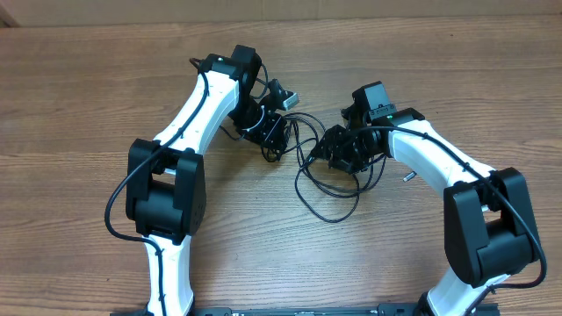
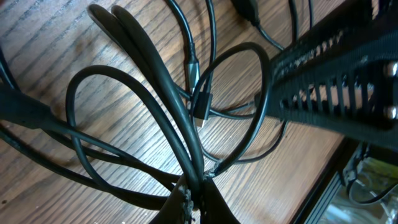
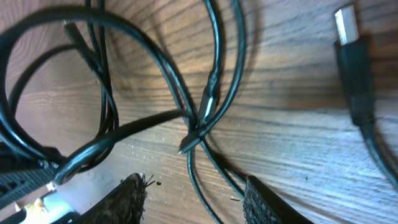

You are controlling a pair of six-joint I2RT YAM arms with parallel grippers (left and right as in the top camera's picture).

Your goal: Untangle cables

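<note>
In the overhead view the cables (image 1: 329, 189) are partly covered by the left arm (image 1: 206, 105) and right arm (image 1: 430, 154), and their crossings are too small to be sorted. The left gripper (image 2: 198, 196) is cut off by the bottom edge. The right gripper (image 3: 196, 202) is clipped at the bottom edge likewise. The USB plug (image 3: 346, 22) is just below the top edge. The small silver item (image 1: 408, 175) is too small to be identified.

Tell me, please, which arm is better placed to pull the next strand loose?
Right, probably: the right gripper hangs open over crossing cables, free to take one; the left gripper is shut on a bunch, anchoring it.
</note>
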